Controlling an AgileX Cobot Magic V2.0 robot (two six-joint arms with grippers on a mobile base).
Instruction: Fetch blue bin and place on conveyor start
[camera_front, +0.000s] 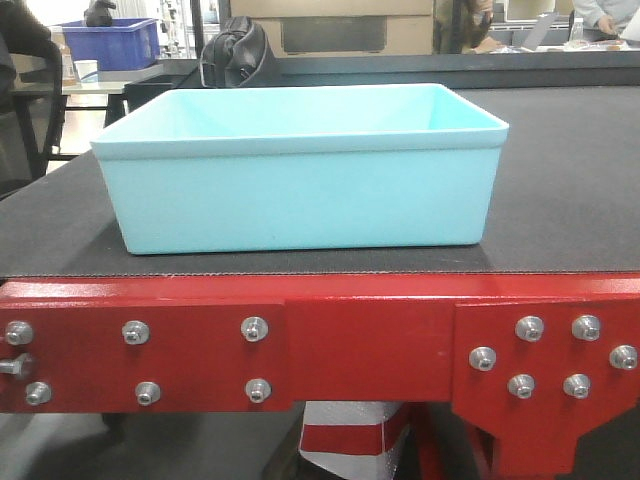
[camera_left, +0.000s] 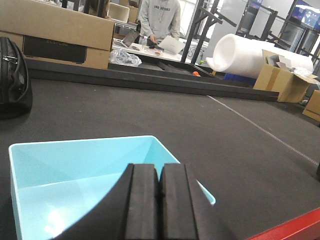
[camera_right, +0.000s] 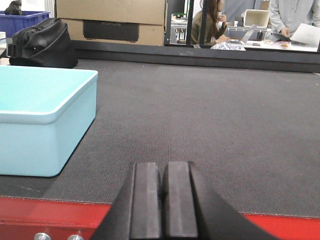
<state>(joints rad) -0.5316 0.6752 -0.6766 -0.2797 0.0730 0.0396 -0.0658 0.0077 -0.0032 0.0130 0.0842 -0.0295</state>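
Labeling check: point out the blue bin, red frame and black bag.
blue bin (camera_front: 300, 195), front view, near wall.
red frame (camera_front: 370, 345), front view, bare middle panel.
black bag (camera_right: 42, 45), right wrist view, side.

Background clutter beyond the belt

A black bag (camera_right: 42, 44) is seen at the belt's far left edge; cardboard boxes (camera_right: 111, 21), a white foam roll (camera_left: 252, 54) and a dark blue bin (camera_front: 112, 43) are seen behind.

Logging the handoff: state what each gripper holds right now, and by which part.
Nothing is held. The left gripper and right gripper are both shut on nothing, and the blue bin sits free on the conveyor start.
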